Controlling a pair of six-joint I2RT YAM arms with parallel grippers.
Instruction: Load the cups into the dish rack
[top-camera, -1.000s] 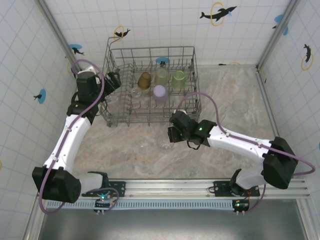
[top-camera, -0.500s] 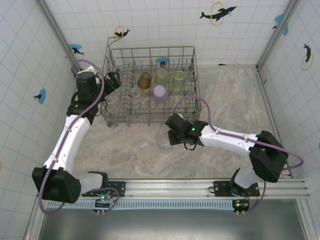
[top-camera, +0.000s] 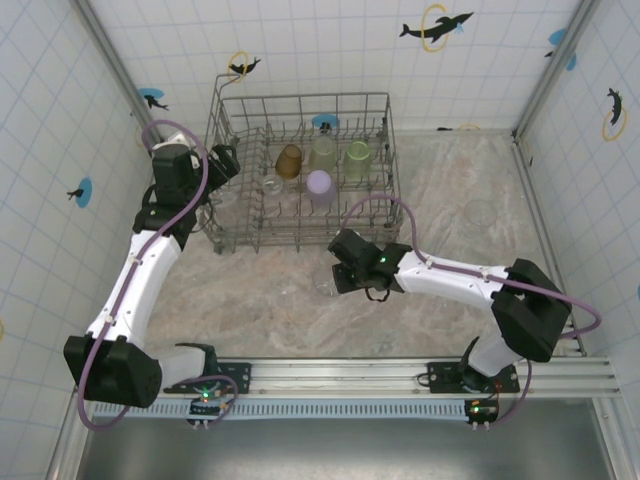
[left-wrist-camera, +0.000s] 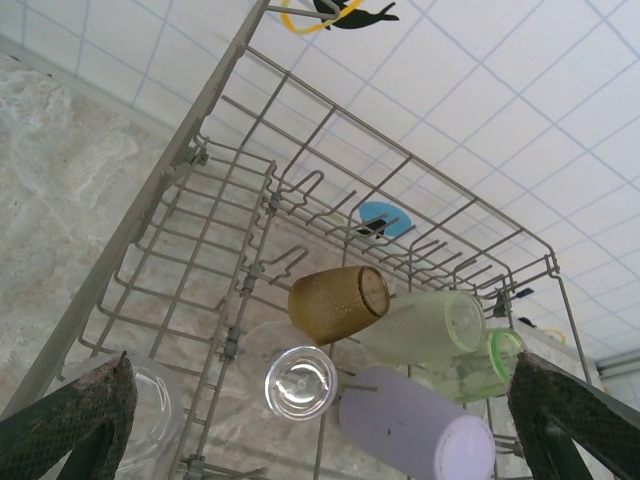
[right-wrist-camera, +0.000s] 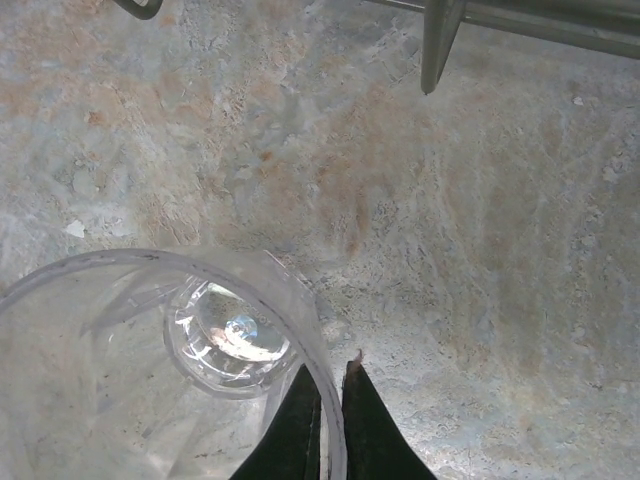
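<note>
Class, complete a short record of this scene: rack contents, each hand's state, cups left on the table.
Inside dish rack: amber cup, pale green cup, second green cup, lilac cup, small clear cup
Right hand: shut on the rim of a clear tumbler in front of the rack
Left hand: open, at the rack's left side
Elsewhere on table: another clear cup, far right

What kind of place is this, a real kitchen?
Probably not: it looks like a small test booth dressed as a washing-up corner. White tiled walls with dolphin stickers enclose a marble-look table, holding a wire dish rack of plastic cups.
</note>
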